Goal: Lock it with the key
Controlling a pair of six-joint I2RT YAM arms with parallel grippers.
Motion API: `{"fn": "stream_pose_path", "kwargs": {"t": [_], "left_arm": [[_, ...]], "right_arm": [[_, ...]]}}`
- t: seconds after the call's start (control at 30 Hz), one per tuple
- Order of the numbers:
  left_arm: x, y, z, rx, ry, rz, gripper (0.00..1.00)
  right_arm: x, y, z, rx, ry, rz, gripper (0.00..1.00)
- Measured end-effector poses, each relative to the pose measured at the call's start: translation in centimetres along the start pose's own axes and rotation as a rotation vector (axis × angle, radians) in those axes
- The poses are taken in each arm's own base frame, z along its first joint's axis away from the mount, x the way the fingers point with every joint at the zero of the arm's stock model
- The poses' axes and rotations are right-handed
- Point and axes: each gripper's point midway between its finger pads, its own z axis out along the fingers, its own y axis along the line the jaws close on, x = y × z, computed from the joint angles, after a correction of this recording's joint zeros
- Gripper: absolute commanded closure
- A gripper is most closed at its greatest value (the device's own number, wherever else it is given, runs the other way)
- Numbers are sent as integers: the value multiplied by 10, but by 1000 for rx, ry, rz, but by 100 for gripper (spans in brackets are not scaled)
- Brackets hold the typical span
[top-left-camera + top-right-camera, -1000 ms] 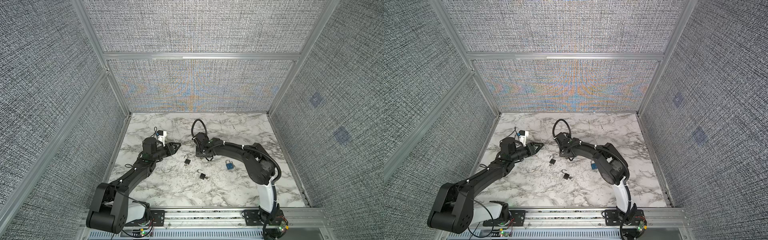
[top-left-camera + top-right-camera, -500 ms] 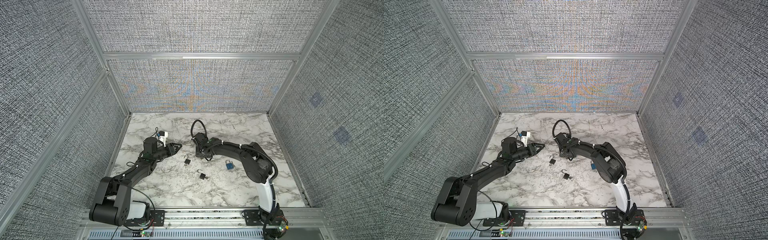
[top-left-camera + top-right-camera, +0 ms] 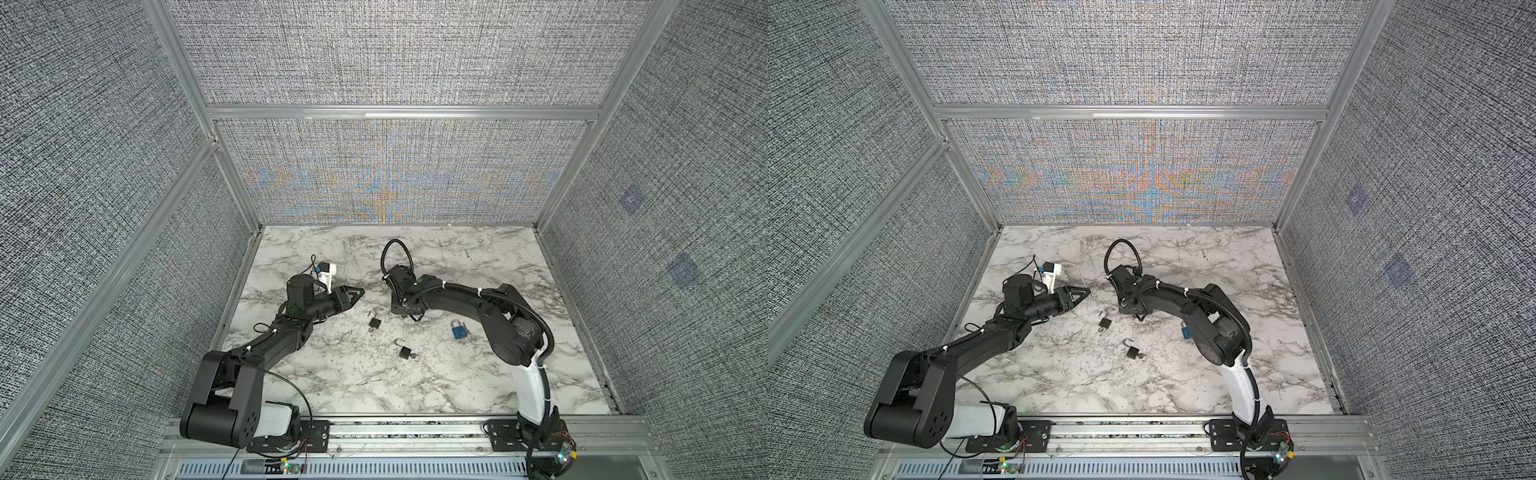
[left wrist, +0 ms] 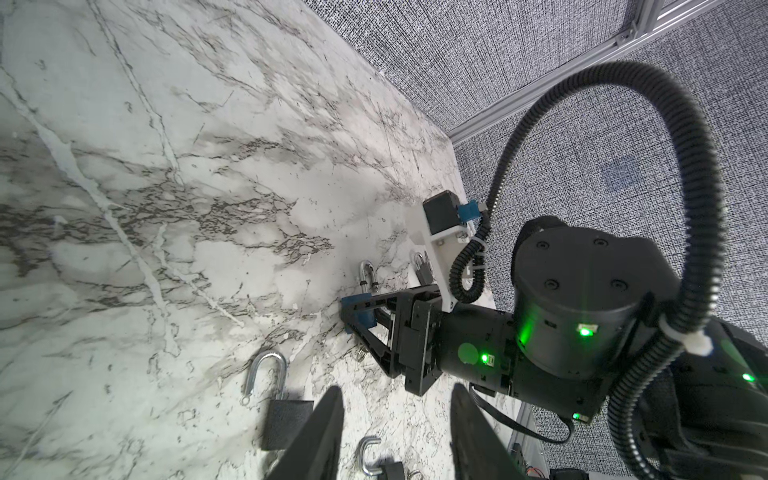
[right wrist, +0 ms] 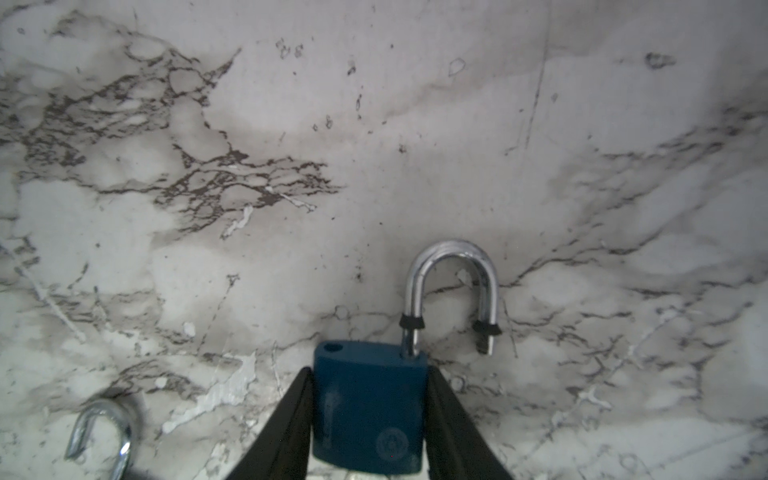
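My right gripper (image 5: 369, 370) is shut on the body of a blue padlock (image 5: 370, 407), low over the marble table (image 3: 457, 257). Its steel shackle (image 5: 451, 282) is open, the free leg swung clear of the body. In both top views the right gripper (image 3: 402, 311) (image 3: 1128, 311) covers this padlock. My left gripper (image 4: 395, 436) (image 3: 353, 293) hovers open and empty, facing the right one. A small metal ring (image 4: 360, 353) shows under the right fingers; I cannot tell whether it is the key.
Two black padlocks with open shackles lie between the arms, one (image 3: 375, 323) (image 4: 286, 419) nearer the left gripper, one (image 3: 404, 352) farther forward with a small ring at its base. Another blue padlock (image 3: 458, 331) lies beside the right arm. Mesh walls enclose the table.
The right gripper's jaws have narrowed onto the blue padlock. Both arms have stayed almost where they were.
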Motion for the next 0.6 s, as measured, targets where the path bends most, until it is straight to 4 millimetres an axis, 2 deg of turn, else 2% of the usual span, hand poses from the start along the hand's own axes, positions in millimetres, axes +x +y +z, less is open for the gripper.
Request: {"fn": "stream_pose_path", "kwargs": {"t": [0.2, 0.6], "left_arm": [[-1, -3, 0, 14, -1, 5, 56], [1, 1, 2, 5, 13, 2, 55]], "right_arm": [[0, 0, 0, 1, -2, 2, 69], [6, 0, -10, -34, 21, -21, 70]]}}
